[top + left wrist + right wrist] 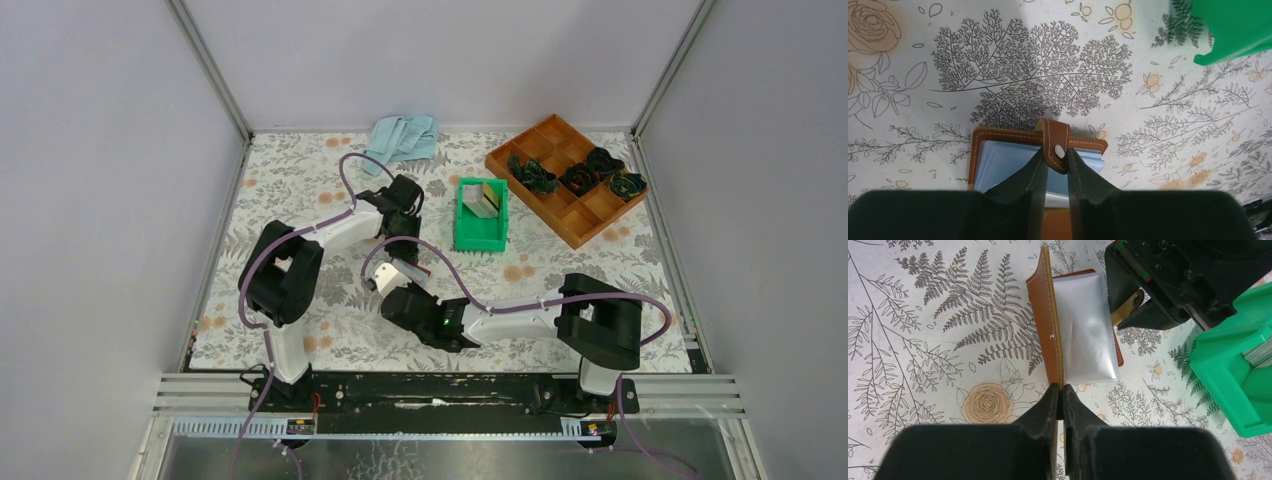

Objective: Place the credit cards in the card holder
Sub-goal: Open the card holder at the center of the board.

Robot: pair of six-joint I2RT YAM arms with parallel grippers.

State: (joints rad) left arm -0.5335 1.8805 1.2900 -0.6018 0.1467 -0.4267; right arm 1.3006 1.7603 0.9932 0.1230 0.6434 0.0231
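— Two holds on one thing? Where is the small brown leather folding card holder (1047, 315)?
— It lies open on the flowered bench (290, 190), near the green plastic bin (478, 240) that holds the thin plastic credit cards (487, 198). The right fingers (1045, 407) are pressed together on the edge of its cover, which stands on edge. The left fingers (1030, 175) pinch the leather snap tab (1057, 142).
— How will it handle?
— Light and floppy, I'd judge, and the clear plastic sleeves (1085, 330) look limp and slick. The cards are stiff and thin, so take one by a free short edge.
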